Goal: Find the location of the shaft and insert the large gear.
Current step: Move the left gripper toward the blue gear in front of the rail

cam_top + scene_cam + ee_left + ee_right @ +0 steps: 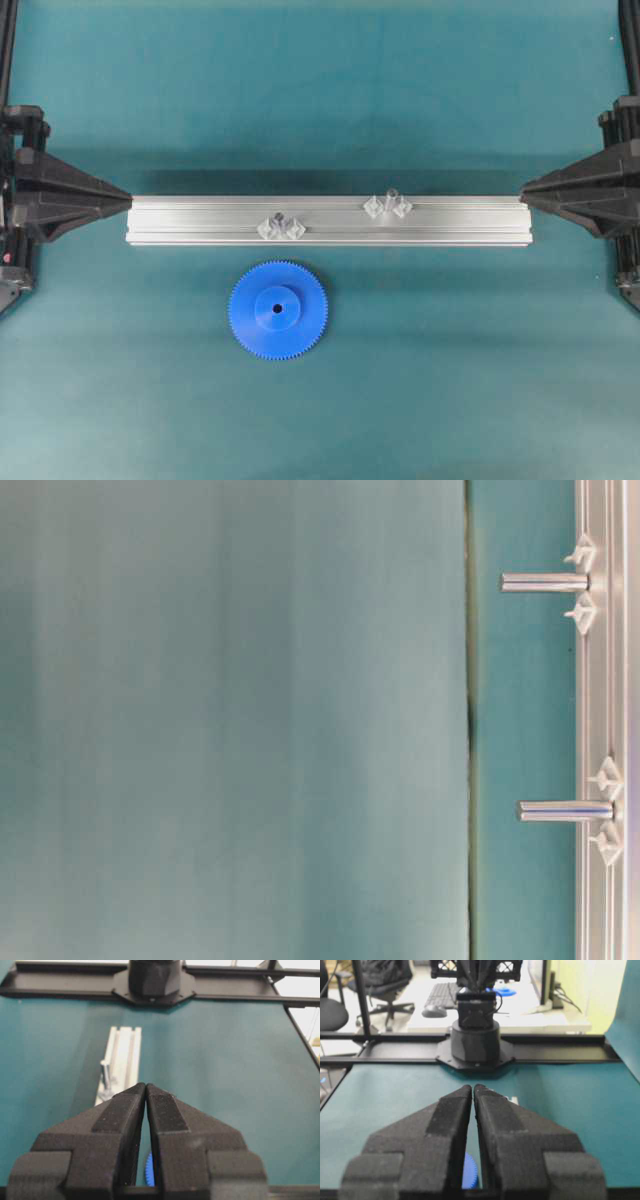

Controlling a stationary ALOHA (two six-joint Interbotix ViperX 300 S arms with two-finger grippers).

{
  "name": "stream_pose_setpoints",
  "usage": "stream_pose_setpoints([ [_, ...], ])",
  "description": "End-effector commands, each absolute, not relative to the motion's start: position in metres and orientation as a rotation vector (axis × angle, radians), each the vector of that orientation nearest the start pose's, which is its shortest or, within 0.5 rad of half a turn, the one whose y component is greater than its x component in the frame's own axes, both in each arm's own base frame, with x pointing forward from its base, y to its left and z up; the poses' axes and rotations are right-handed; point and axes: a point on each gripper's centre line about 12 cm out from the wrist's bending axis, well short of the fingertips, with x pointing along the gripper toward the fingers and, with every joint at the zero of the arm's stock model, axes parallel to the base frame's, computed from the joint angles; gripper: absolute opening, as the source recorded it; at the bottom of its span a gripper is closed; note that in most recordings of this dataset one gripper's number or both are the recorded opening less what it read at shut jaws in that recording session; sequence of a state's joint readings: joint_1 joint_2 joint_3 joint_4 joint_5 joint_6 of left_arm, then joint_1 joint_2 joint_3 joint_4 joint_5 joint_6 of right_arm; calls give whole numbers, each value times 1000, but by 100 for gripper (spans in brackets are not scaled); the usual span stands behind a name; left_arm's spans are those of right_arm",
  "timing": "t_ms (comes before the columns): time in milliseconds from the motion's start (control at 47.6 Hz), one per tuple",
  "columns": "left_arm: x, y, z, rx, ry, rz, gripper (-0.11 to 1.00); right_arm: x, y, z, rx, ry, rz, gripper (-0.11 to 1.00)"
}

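The large gear (pixel 278 309), a flat blue toothed disc with a raised hub, lies on the teal mat just in front of the aluminium rail (pixel 200 218). The shaft (pixel 391 196), a thin metal pin on a clear bracket, stands on the rail right of centre. My left gripper (pixel 130 200) is shut and empty at the rail's left end. My right gripper (pixel 523 190) is shut and empty at the right end. In the left wrist view the fingertips (pixel 145 1085) meet, with a sliver of gear (pixel 149 1170) showing below them. The right wrist view shows the same gear (pixel 470 1172) beneath the shut gripper (pixel 472 1086).
A second clear bracket with a metal pin sits on the rail left of centre, behind the gear. In the table-level view two pins (pixel 545 582) (pixel 565 810) stick out of the rail (pixel 600 680). Teal mat (pixel 450 380) surrounds everything.
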State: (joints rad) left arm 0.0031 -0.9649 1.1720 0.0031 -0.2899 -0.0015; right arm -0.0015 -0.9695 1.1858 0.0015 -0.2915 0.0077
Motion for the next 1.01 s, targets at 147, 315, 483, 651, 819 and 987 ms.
stream_pose_setpoints([
  [147,212,-1,285,-72,29,-6,0,190,-1,287,24,-72,-5,8],
  [315,216,-1,287,-68,57,-6,0,180,-2,290,26,-32,-10,3],
  [483,232,-7,288,-65,148,-26,0,177,-4,288,30,101,-22,3],
  [651,263,-21,284,-57,279,-71,0,174,-9,284,38,228,-52,3],
  [819,298,-34,278,-43,405,-99,0,171,-14,277,74,310,-87,3],
  [987,323,-44,266,-30,502,-115,0,169,-15,272,99,361,-102,3],
])
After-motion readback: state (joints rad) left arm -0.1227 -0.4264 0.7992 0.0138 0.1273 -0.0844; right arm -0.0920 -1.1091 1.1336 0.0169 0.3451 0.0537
